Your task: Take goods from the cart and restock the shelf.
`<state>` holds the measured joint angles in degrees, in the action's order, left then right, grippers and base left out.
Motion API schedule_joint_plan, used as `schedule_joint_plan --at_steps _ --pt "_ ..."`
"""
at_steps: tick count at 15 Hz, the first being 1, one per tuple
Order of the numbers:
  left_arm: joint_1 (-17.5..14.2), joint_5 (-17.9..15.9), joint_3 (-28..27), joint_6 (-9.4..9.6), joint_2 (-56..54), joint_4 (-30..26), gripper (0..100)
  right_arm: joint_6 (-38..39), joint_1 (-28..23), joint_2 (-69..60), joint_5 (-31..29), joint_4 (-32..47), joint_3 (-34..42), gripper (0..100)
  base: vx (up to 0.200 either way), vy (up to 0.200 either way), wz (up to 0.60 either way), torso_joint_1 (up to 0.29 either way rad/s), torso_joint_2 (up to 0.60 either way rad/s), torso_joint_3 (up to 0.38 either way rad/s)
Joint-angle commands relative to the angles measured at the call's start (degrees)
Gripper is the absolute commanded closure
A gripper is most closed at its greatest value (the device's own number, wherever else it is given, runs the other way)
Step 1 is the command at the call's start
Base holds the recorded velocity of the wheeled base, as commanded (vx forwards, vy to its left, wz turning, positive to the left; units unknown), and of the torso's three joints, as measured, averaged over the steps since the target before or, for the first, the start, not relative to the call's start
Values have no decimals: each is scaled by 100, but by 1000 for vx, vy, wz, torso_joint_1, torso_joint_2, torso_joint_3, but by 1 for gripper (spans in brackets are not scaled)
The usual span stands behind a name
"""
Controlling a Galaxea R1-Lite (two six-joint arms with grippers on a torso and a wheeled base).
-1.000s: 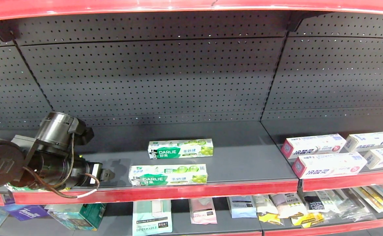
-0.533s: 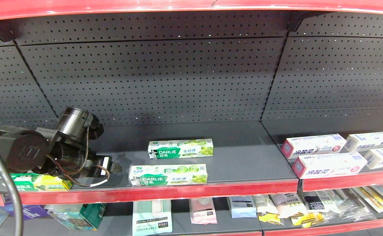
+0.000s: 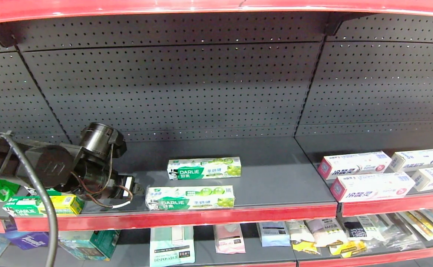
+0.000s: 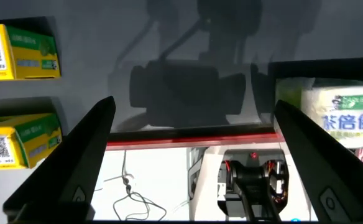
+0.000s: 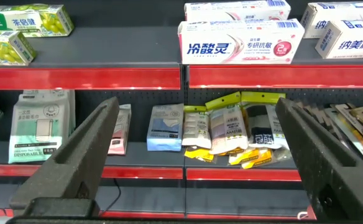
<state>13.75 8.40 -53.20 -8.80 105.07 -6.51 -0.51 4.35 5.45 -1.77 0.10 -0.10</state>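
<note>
Two green toothpaste boxes lie on the grey shelf [image 3: 276, 178], one at the front edge [image 3: 189, 197] and one behind it [image 3: 204, 168]. My left gripper [image 3: 138, 189] hovers low over the shelf just left of the front box's end. In the left wrist view this gripper [image 4: 194, 106] is open with nothing between its fingers, and the green box's end [image 4: 340, 118] sits just outside one finger. My right gripper [image 5: 197, 106] is open and empty, facing the shelves from farther back.
Yellow-green boxes [image 3: 42, 205] lie at the shelf's left end behind my left arm. White-and-pink toothpaste boxes [image 3: 372, 185] fill the right bay. Packets [image 5: 231, 124] rest on the lower shelf. Bare shelf lies between the green boxes and the right bay.
My left arm has moved right along the shelf, bringing its gripper close to the front green box. The yellow-green boxes at the left have come into sight behind it.
</note>
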Motion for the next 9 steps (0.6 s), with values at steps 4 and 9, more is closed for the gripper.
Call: schedule_joint_plan --at_steps 4,9 --pt "101 -5 -164 1 207 1 0 -2 4 9 1 -1 1 0 0 0 0 0 0 0" --pt "225 -14 -208 -8 277 1 0 -2 4 9 1 -1 1 0 0 0 0 0 0 0"
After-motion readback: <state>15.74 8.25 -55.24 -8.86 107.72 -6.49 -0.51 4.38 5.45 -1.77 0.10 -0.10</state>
